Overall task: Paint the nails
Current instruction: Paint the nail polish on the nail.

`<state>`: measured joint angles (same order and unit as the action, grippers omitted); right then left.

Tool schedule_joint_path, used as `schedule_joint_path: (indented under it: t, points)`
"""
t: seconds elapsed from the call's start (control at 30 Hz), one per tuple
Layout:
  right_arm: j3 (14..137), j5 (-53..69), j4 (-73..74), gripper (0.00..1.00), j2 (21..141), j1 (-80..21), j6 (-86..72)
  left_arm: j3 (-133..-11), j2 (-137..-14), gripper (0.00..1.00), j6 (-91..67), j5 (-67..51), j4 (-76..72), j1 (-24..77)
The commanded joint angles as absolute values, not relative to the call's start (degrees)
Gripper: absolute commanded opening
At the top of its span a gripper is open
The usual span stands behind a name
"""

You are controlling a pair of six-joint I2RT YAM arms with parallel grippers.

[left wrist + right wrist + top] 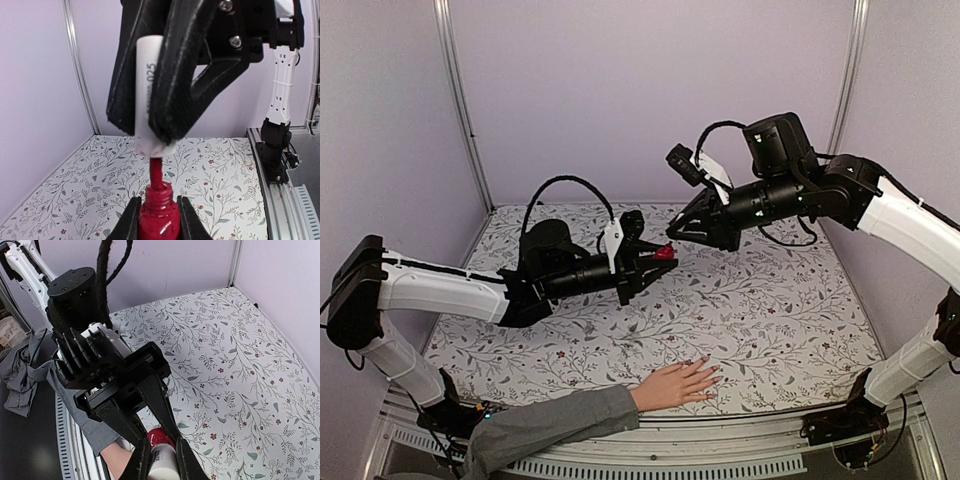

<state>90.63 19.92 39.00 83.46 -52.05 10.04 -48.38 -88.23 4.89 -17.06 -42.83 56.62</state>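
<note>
My left gripper [656, 262] is shut on a small red polish bottle [665, 253], held upright in the air above the middle of the table. In the left wrist view the bottle [159, 217] sits between the black fingers [131, 222] with its neck open. Right above it, my right gripper [145, 131] is shut on the white cap [148, 95], whose red brush stem [156, 172] dips into the neck. The right wrist view shows the cap [164, 466] over the bottle [161, 435]. The pale hand [675, 386] lies flat near the front edge; its nails [718, 371] are too small to judge.
The hand's grey sleeve [550, 424] runs along the table's near edge toward the left. The floral table cover [780, 310] spreads under both arms. Purple walls and metal posts [460, 100] close in the back and sides.
</note>
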Motion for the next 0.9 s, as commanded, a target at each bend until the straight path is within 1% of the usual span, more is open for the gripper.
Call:
schedule_joint_path:
  t: [0.0,0.87]
  points:
    - [90.5,18.5,38.5,0.00,81.4,-51.9,10.5,-49.4,-89.0,0.00,4.7,-16.9,-44.3,57.1]
    - [88.5,15.2,39.5,0.00,78.3,-51.9,9.5,-49.0,-89.2,0.00,4.1,-16.7,-44.9,56.7]
